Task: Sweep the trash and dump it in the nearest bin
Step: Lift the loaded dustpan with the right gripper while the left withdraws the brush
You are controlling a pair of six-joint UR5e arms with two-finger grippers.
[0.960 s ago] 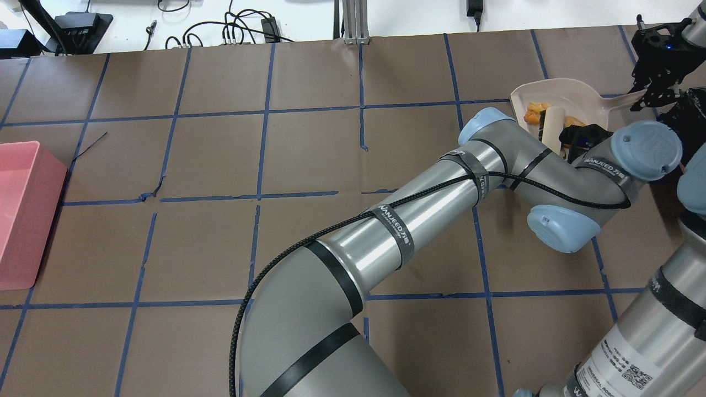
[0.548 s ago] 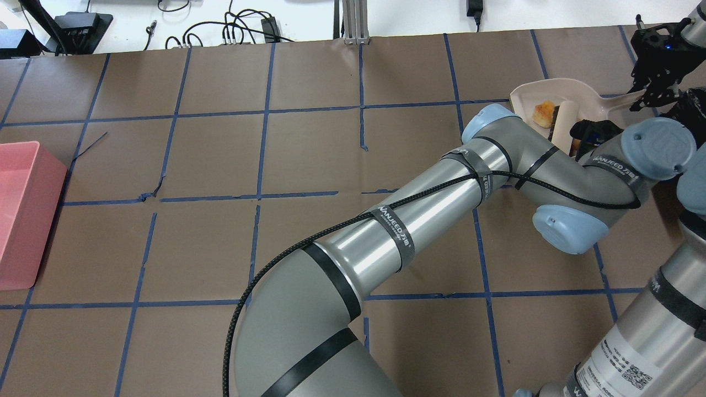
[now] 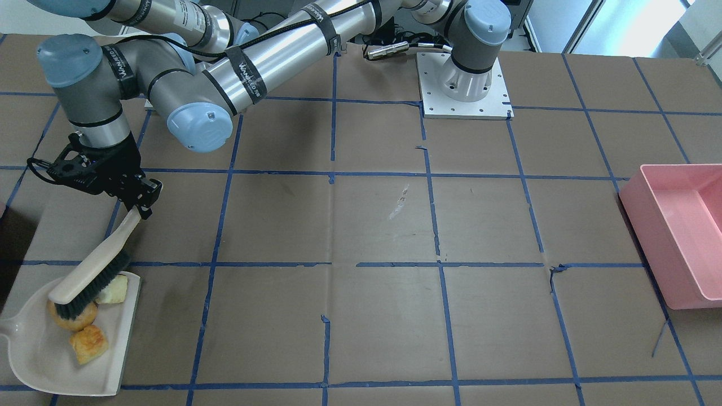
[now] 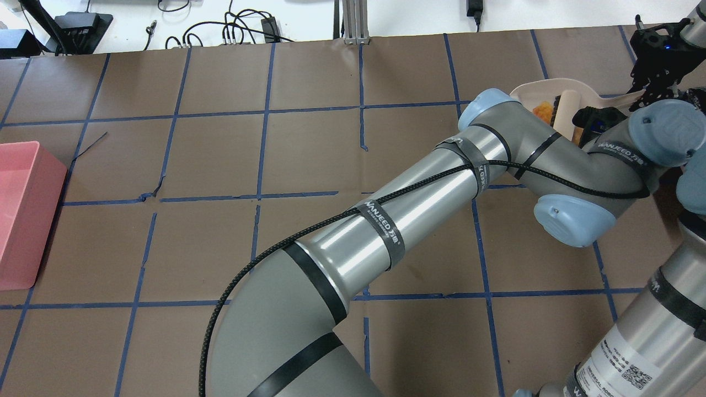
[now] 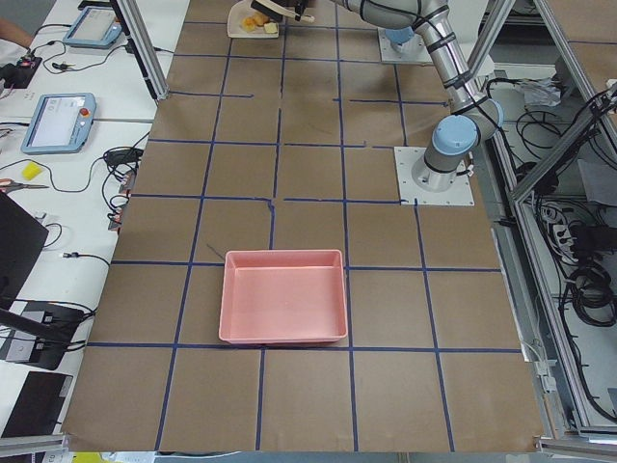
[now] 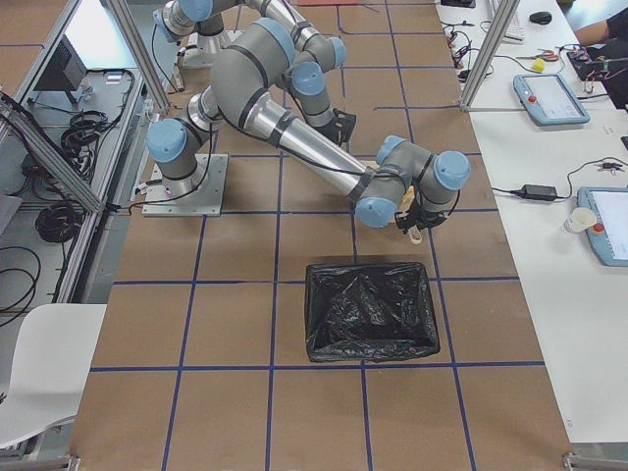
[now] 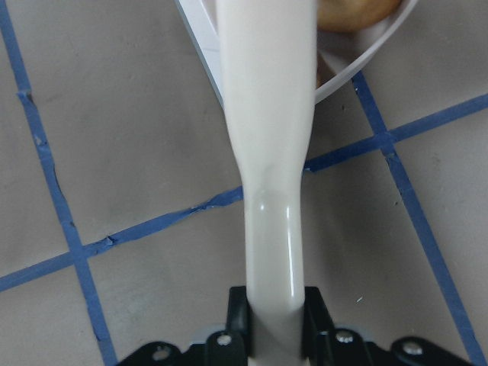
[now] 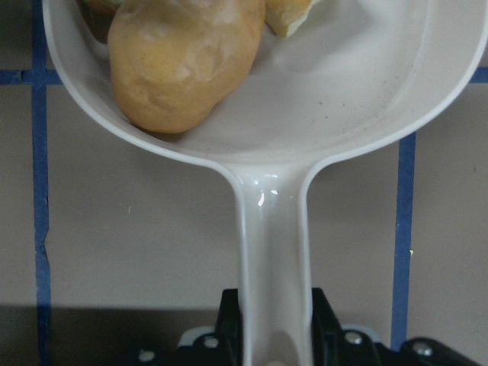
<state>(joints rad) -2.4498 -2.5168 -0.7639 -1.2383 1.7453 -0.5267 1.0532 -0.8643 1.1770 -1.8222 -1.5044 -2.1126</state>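
The trash lies in a cream dustpan [image 3: 34, 366]: a tan-orange potato-shaped lump [image 3: 70, 320], an orange-crusted chunk [image 3: 88, 343] and a pale yellow chunk [image 3: 115, 290]. My left gripper [image 3: 138, 203] reaches across and is shut on the handle of a cream brush [image 3: 93, 270], whose black bristles hover above the lump inside the pan. The left wrist view shows the jaws closed on the handle [image 7: 271, 152]. My right gripper [image 8: 274, 305] is shut on the dustpan's handle, with the lump [image 8: 179, 65] at the pan's back. In the overhead view it [image 4: 656, 71] is at the far right.
A black-lined bin [image 6: 371, 309] stands close to the dustpan on the right side. A pink bin [image 4: 22, 215] sits at the far left end of the table. The left arm [image 4: 386, 231] stretches diagonally across the table's middle.
My left gripper has lifted the brush a little. The right gripper and dustpan have stayed in place.
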